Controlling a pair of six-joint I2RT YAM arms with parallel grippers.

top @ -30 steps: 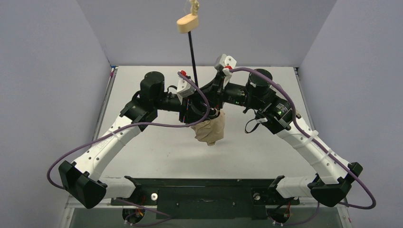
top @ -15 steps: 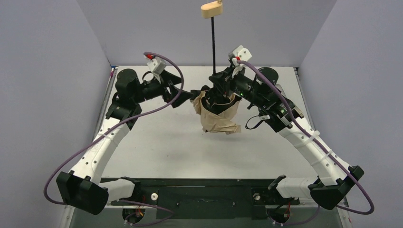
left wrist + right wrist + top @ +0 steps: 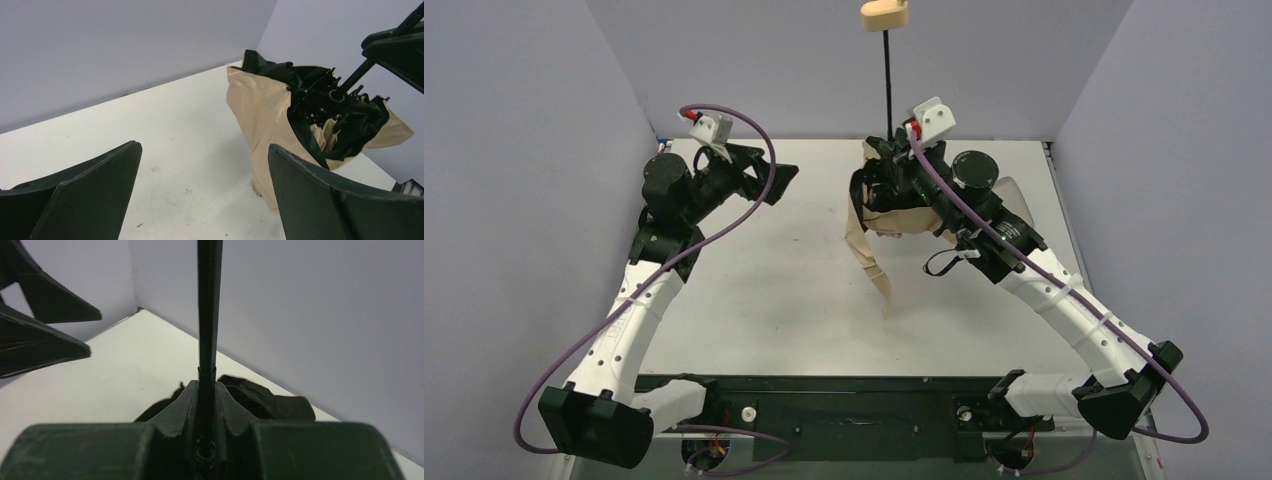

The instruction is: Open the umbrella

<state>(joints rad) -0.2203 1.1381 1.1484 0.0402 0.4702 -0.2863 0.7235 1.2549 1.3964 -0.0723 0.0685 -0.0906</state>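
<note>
The umbrella [image 3: 876,228] hangs over the table's back middle, its canopy half unfolded with tan fabric [image 3: 260,107] outside and black lining and ribs inside. Its thin black shaft [image 3: 888,80] rises to the beige handle knob [image 3: 884,14]. My right gripper [image 3: 894,160] is shut on the shaft [image 3: 207,315] just above the canopy; in the right wrist view the jaws [image 3: 206,390] pinch it. A loose tan strip [image 3: 882,285] dangles toward the table. My left gripper [image 3: 776,182] is open and empty, well left of the canopy, also seen in the left wrist view [image 3: 204,146].
White table [image 3: 764,290] with grey walls on three sides. A pale rounded object [image 3: 1016,198] lies partly hidden behind the right arm near the back right. The left gripper's fingers [image 3: 47,307] show at the upper left of the right wrist view.
My left gripper let go of the canopy, opened wide and drew back to the left. The right gripper carried the umbrella slightly back and right; the canopy loosened and a tan strip dropped.
</note>
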